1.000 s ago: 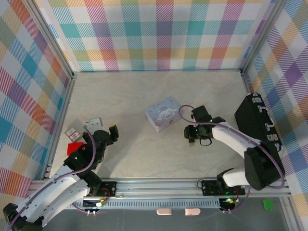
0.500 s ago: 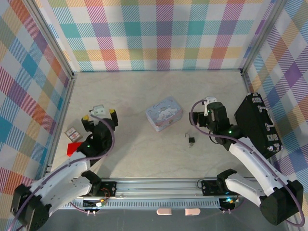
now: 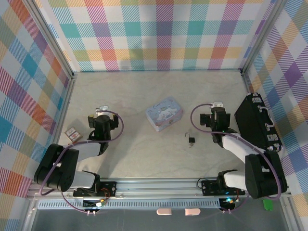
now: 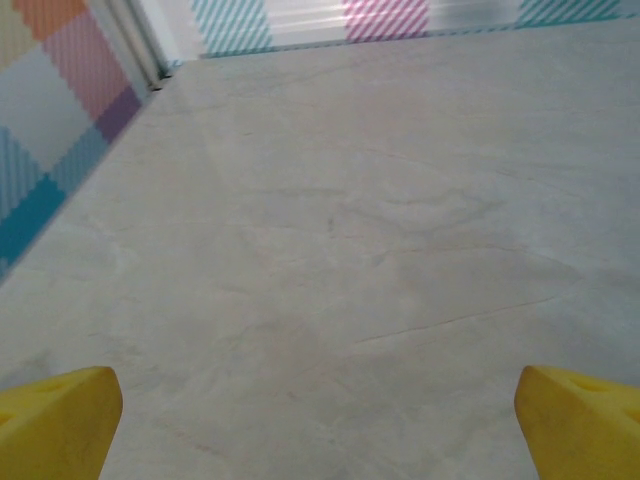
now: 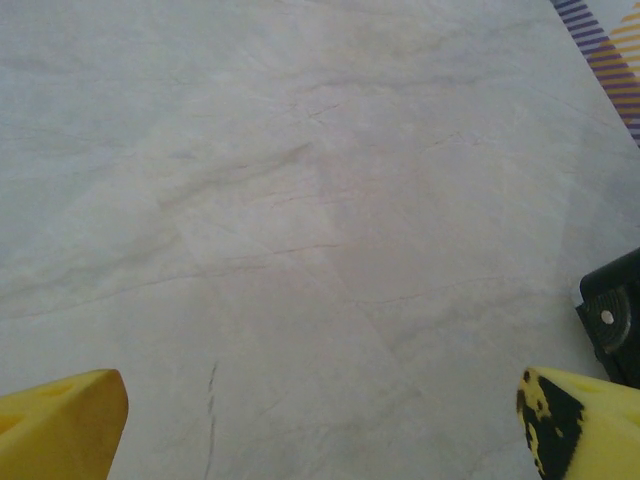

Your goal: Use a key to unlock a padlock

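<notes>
Pointing away: padlock [image 3: 192, 140] shackle, near-far axis.

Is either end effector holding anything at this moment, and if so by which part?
Nothing is held. The left end effector and right end effector are open above the table; the padlock lies on it, apart from both.

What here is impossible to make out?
Key: top view, too small to tell from the padlock.
Padlock's shackle: top view, too small to judge open or shut.
Black case: right wrist view, cut off by the right edge.
Small cards: top view, print too small.
</notes>
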`<act>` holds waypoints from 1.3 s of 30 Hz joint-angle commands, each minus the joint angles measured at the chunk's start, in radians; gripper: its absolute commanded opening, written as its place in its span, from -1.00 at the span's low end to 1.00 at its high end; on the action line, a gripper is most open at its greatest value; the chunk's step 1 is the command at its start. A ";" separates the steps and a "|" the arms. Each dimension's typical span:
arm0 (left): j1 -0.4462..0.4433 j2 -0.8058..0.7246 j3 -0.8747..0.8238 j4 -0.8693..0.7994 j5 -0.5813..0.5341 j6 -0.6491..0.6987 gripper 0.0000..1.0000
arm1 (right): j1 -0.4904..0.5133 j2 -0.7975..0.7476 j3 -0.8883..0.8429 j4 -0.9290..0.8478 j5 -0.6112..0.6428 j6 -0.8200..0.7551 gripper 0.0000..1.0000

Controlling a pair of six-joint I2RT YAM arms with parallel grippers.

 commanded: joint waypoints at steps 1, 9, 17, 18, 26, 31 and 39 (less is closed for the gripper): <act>0.047 0.070 -0.033 0.212 0.133 -0.003 1.00 | -0.040 0.033 -0.024 0.229 -0.046 -0.041 0.98; 0.109 0.213 0.035 0.215 0.179 -0.064 0.99 | -0.145 0.111 -0.055 0.366 -0.311 -0.006 0.98; 0.139 0.207 0.040 0.191 0.197 -0.095 1.00 | -0.152 0.097 -0.077 0.379 -0.410 -0.032 0.97; 0.140 0.207 0.040 0.190 0.196 -0.094 1.00 | -0.154 0.089 -0.090 0.423 -0.415 -0.034 0.97; 0.140 0.207 0.039 0.191 0.197 -0.094 1.00 | -0.167 0.251 -0.113 0.623 -0.408 0.004 0.97; 0.139 0.207 0.039 0.191 0.197 -0.095 1.00 | -0.166 0.259 -0.086 0.580 -0.385 0.015 0.98; 0.139 0.207 0.040 0.191 0.197 -0.095 1.00 | -0.167 0.259 -0.087 0.582 -0.388 0.012 0.97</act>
